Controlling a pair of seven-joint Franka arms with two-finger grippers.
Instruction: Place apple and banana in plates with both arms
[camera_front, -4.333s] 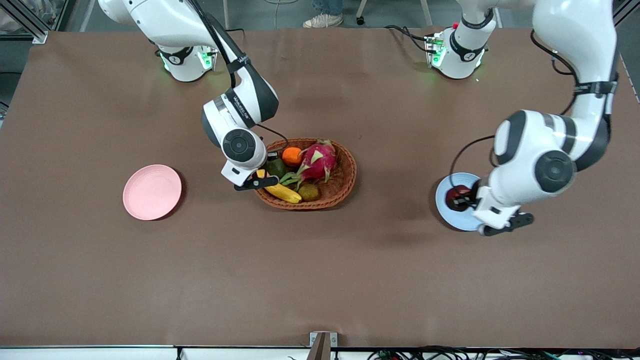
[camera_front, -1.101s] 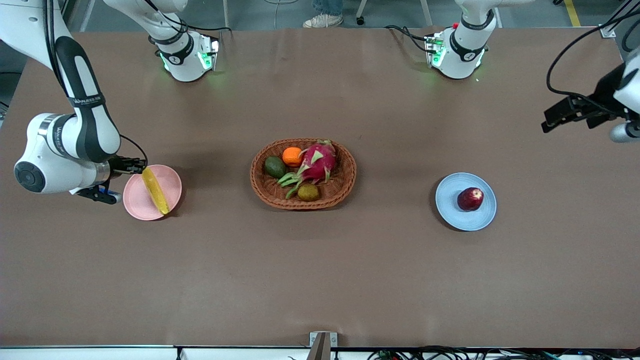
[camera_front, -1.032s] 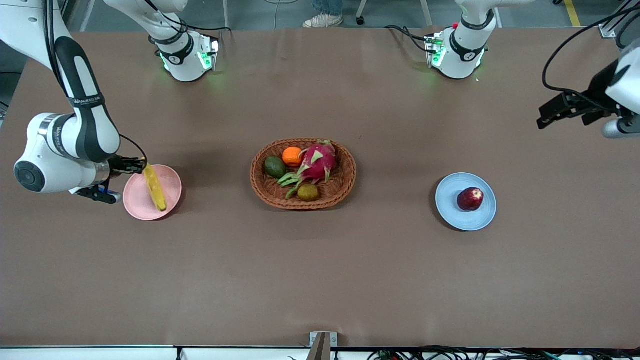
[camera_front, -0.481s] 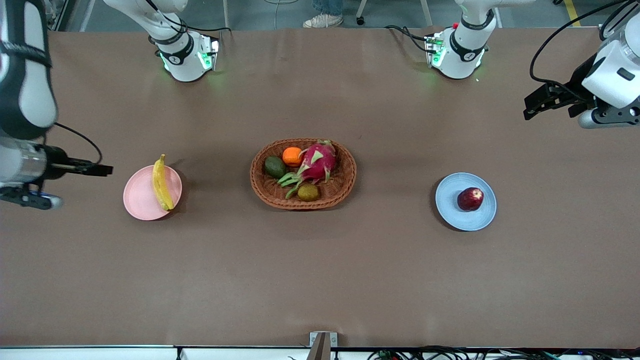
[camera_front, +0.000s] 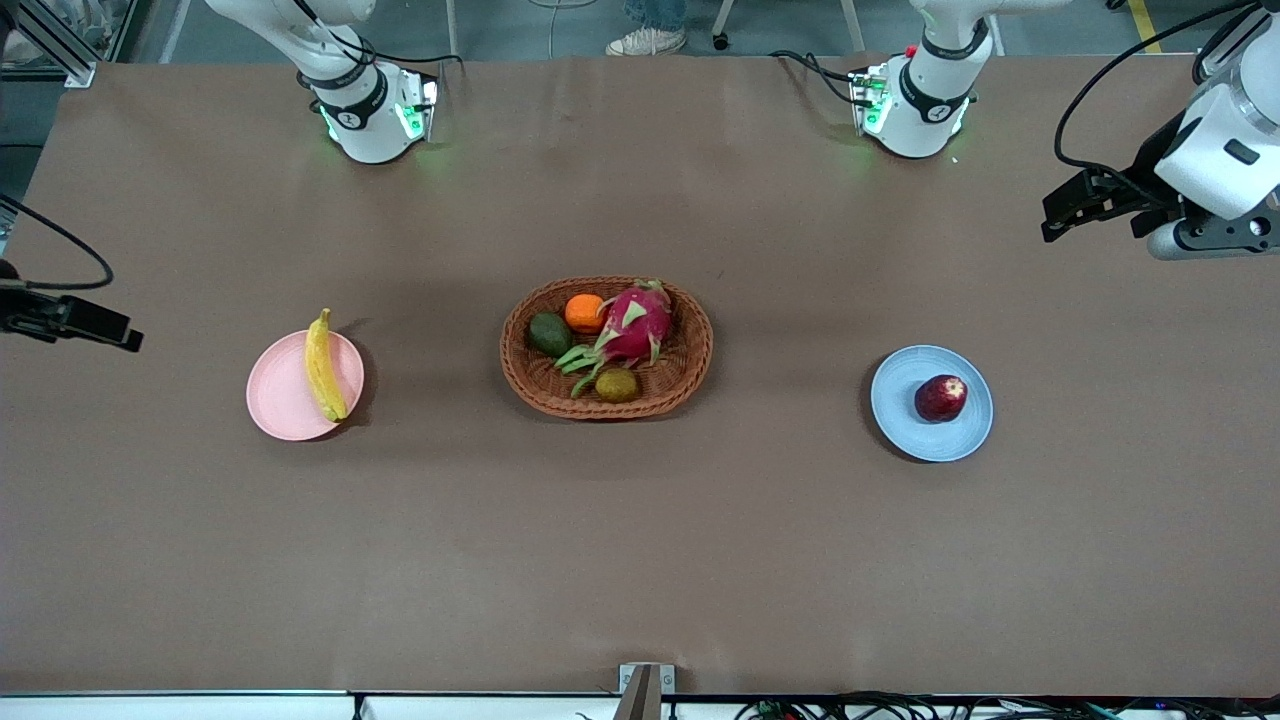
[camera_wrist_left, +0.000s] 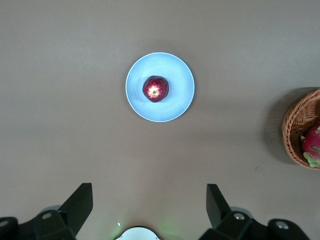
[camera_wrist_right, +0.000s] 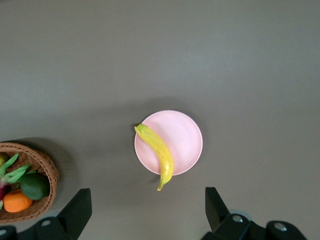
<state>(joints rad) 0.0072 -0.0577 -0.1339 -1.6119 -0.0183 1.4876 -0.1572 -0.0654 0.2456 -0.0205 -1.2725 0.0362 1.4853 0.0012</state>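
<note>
Left gripper (camera_wrist_left: 146, 210): fingers spread wide, empty, up over bare table toward the left arm's end, well apart from the blue plate (camera_front: 903, 417). Apple (camera_front: 940, 398) sits on that plate, pale spot up.

Right gripper (camera_wrist_right: 146, 210): fingers apart, empty, high over the right arm's end of the table. Banana (camera_front: 322, 364) lies across the pink plate (camera_front: 280, 400), one tip overhanging the rim.

Wicker basket (camera_front: 680, 370) mid-table between the plates, holding dragon fruit (camera_front: 636, 320), orange (camera_front: 584, 312) and darker fruit.

Banana (camera_front: 322, 365) released onto pink plate (camera_front: 280, 400); both arms seemingly withdrawn
</note>
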